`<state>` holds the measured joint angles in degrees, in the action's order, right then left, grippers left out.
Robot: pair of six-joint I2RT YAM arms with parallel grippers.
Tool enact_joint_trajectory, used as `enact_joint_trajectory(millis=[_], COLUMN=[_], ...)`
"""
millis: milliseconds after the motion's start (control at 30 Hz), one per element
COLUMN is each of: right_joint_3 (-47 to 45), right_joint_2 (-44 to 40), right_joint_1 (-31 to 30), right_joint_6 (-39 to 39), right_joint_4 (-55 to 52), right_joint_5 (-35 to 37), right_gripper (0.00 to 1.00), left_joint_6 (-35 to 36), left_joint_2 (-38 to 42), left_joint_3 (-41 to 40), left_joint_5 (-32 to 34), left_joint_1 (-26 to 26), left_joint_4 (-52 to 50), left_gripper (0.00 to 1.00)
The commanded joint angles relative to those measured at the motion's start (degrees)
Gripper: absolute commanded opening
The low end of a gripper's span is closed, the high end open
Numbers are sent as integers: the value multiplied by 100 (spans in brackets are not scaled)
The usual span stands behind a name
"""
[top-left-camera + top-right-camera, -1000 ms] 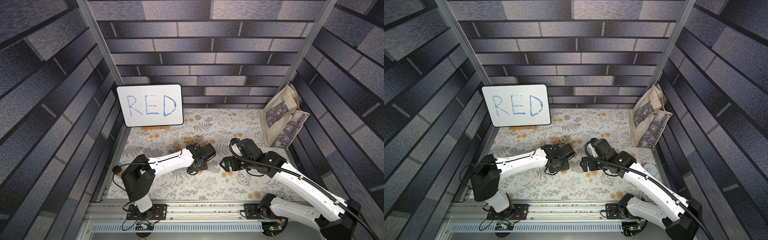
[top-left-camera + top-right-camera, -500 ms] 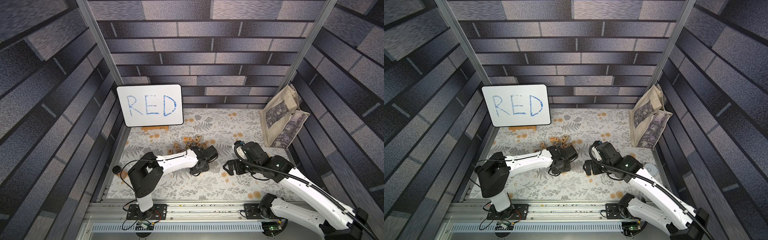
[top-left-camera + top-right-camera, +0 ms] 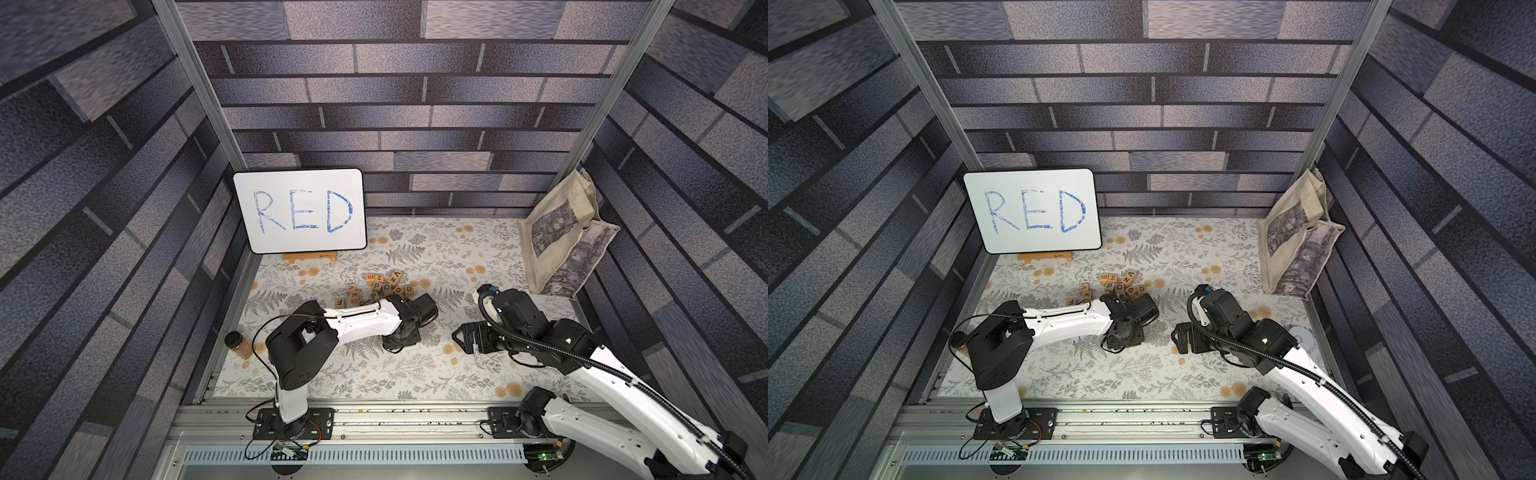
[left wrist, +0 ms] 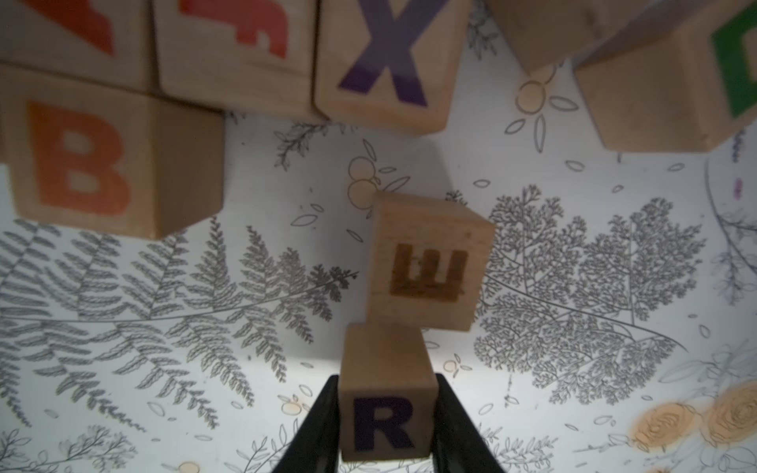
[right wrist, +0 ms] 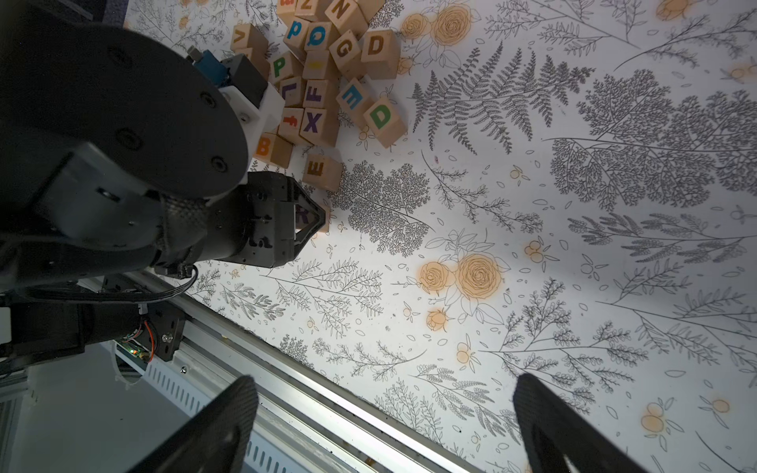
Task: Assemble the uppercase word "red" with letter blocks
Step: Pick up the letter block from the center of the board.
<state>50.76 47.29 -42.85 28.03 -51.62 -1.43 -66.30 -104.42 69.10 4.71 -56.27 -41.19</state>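
One tote bag (image 3: 559, 239) apart from blocks (image 3: 384, 286)

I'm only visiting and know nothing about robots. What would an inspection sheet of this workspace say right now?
Surface: floral table cover, lying flat.
Job's things: R block gripped; E block just beyond it, touching or not unclear; green D block at the edge of the block heap.
Clutter: tote bag against the wall; small jar; white disc.
Grippers: left gripper shut on the R block; right gripper open, empty.
Cables: thin black cable loop at the left arm; ribbed hose along the right arm.
Surroundings: brick-pattern walls; whiteboard reading RED; metal rail in front.
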Motion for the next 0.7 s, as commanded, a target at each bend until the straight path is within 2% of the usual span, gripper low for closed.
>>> enact_joint_trajectory(millis=[0,67,233,467,667], right_joint_3=[-24,-19,8,64,230], right_joint_2=[-105,-127,-116,-38,193], right_joint_1=[27,31,31,55,118], right_joint_6=[113,129,176,181,90], right_joint_4=[-233,-237,-226,-171,-103], right_joint_5=[173,186,178,78,-81], right_gripper=[100,100,100,100,100], left_joint_6=[-7,11,78,191,398], left_joint_2=[-107,-92,-37,-26,-215], left_joint_3=[40,97,343,844,1624], left_joint_5=[-66,-59,-64,-215,-321], left_joint_1=[-20,-19,30,238,416], left_joint_4=[-35,-143,-472,-830,-1229], left_gripper=[22,15,12,11,10])
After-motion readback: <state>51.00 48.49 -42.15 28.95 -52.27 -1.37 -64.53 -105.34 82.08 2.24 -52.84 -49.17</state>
